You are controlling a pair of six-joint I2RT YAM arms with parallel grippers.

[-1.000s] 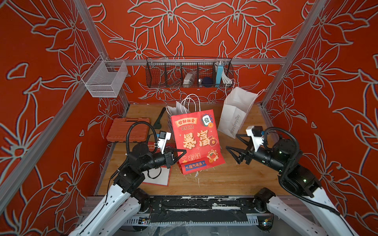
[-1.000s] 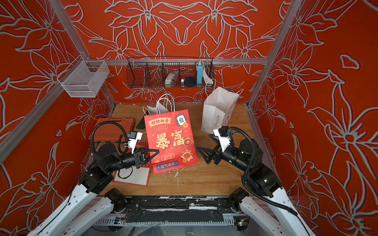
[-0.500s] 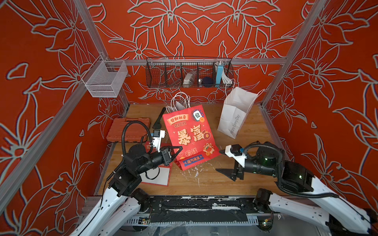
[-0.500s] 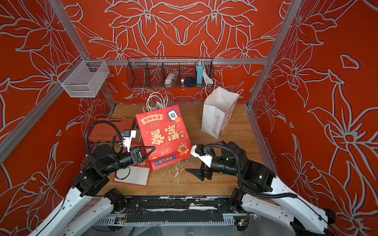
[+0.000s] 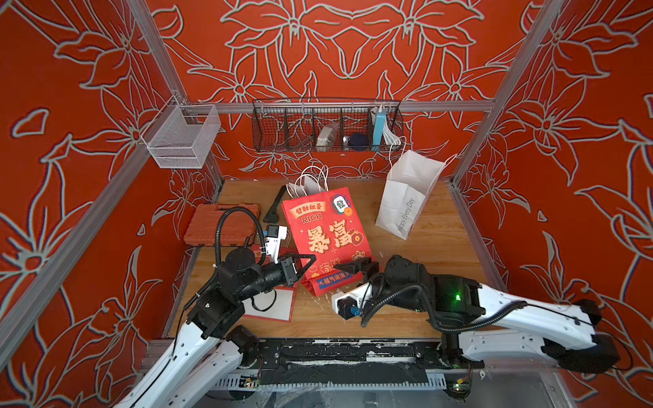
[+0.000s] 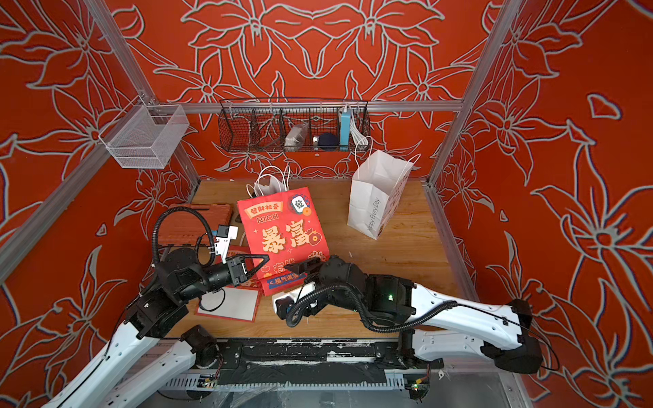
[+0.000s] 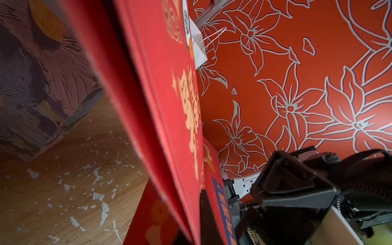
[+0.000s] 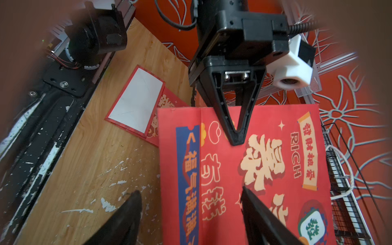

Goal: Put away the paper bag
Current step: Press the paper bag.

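The bag [image 5: 327, 233] is flat-folded red paper printed with gold characters, and it leans up off the tabletop [image 5: 424, 282] near the front middle. Its long axis runs from the folded, blue-banded bottom nearest me up and back to the mouth, where white cord handles [image 5: 311, 180] loop toward the rear wall.

My left pincer [image 5: 312, 259] is clamped on the bag's left edge, low down. In my right wrist view its fingertips [image 8: 235, 137] meet in a point on the printed face. My right pincer [image 5: 344, 270] is spread wide at the bag's lower right and has hold of nothing I can see. One finger [image 8: 131, 212] is over bare wood and the other is over the print, with the bottom fold between them.

The wood is scuffed with white flecks. A red-edged white card [image 5: 272, 303] lies flat under my left arm, with a ribbed orange case [image 5: 215, 226] behind it. A white bag [image 5: 406, 197] stands open at right rear, well apart, with bare wood between.
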